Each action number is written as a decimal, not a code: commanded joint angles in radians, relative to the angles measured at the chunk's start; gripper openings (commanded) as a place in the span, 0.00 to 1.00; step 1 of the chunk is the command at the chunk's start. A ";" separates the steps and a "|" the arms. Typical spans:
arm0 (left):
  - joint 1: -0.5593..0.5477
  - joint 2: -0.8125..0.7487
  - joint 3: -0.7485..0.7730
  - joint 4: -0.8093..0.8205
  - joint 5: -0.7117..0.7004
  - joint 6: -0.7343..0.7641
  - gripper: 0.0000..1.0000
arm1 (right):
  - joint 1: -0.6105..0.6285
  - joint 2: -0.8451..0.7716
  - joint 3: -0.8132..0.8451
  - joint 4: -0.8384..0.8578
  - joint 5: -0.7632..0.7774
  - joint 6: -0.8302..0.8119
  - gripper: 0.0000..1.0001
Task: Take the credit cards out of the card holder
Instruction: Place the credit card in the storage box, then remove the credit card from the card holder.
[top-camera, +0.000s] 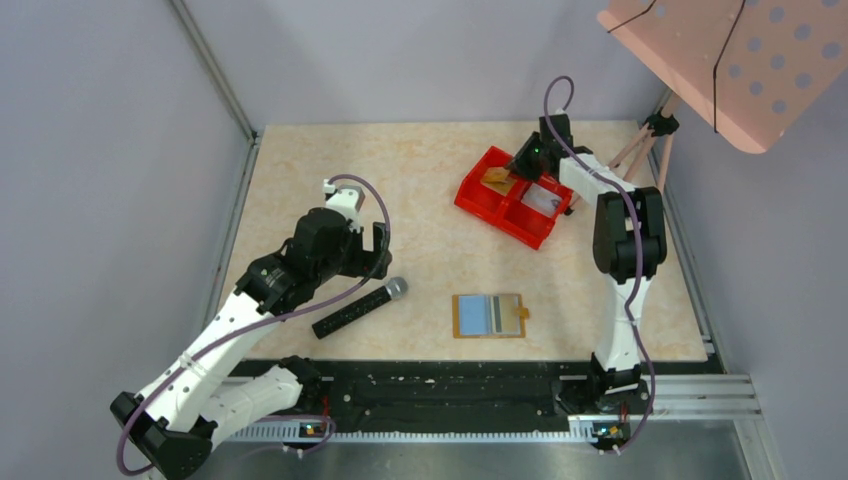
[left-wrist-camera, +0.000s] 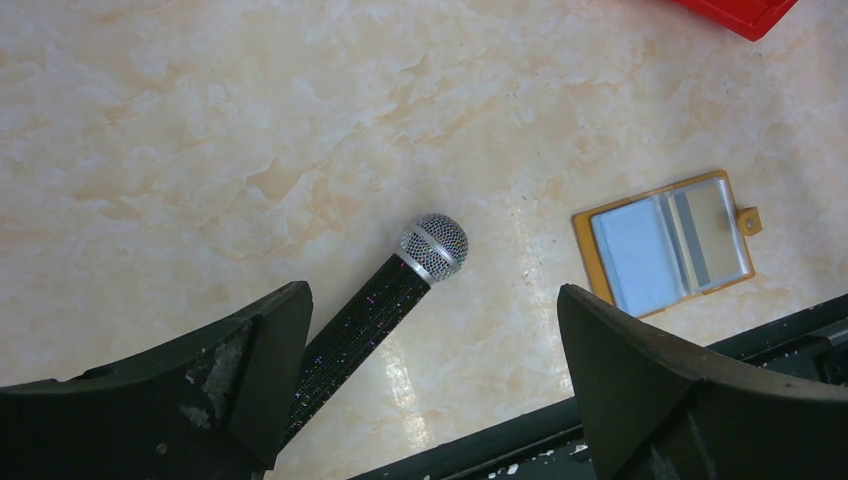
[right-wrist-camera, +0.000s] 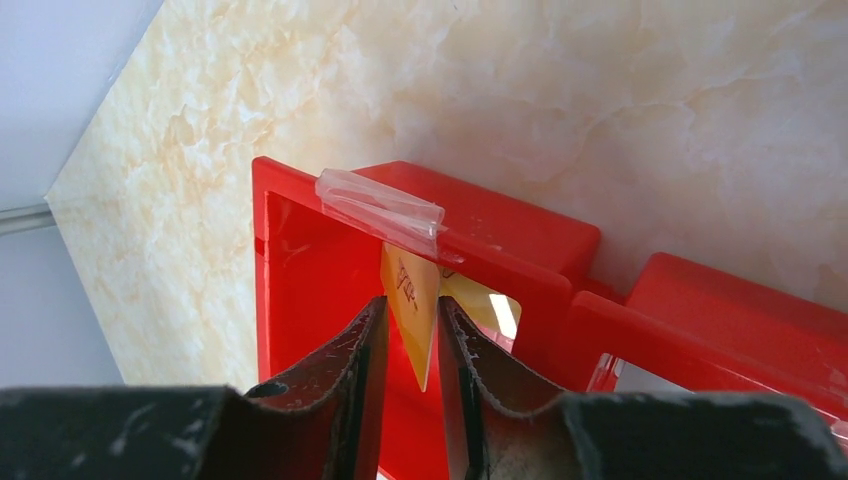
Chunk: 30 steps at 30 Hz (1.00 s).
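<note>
The card holder (top-camera: 488, 316) (left-wrist-camera: 665, 243) lies open and flat on the table near the front edge, tan rimmed with pale blue and grey panels inside. I cannot tell whether those panels are credit cards. My right gripper (top-camera: 520, 165) (right-wrist-camera: 413, 305) hangs over the left compartment of the red tray (top-camera: 478, 205) (right-wrist-camera: 500, 215). A yellow card (right-wrist-camera: 415, 290) (top-camera: 497, 178) stands tilted between its narrowly parted jaws, with gaps showing at both sides. A pale grey card (top-camera: 543, 200) lies in the right compartment. My left gripper (top-camera: 377, 243) (left-wrist-camera: 435, 370) is wide open and holds nothing.
A black glittery microphone (top-camera: 360, 307) (left-wrist-camera: 390, 300) lies diagonally under my left gripper, left of the holder. A clear plastic clip (right-wrist-camera: 385, 210) sits on the tray's rim. A pink perforated board (top-camera: 730, 60) on a stand overhangs the back right corner.
</note>
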 joint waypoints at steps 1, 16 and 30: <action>0.001 -0.022 -0.008 0.043 0.008 0.007 0.98 | -0.011 -0.056 0.047 -0.022 0.037 -0.026 0.26; 0.001 -0.023 -0.013 0.045 -0.001 0.008 0.98 | -0.011 -0.098 0.093 -0.069 0.048 -0.049 0.30; 0.001 0.011 -0.004 0.053 0.092 0.006 0.97 | 0.047 -0.341 -0.114 -0.049 -0.072 -0.186 0.29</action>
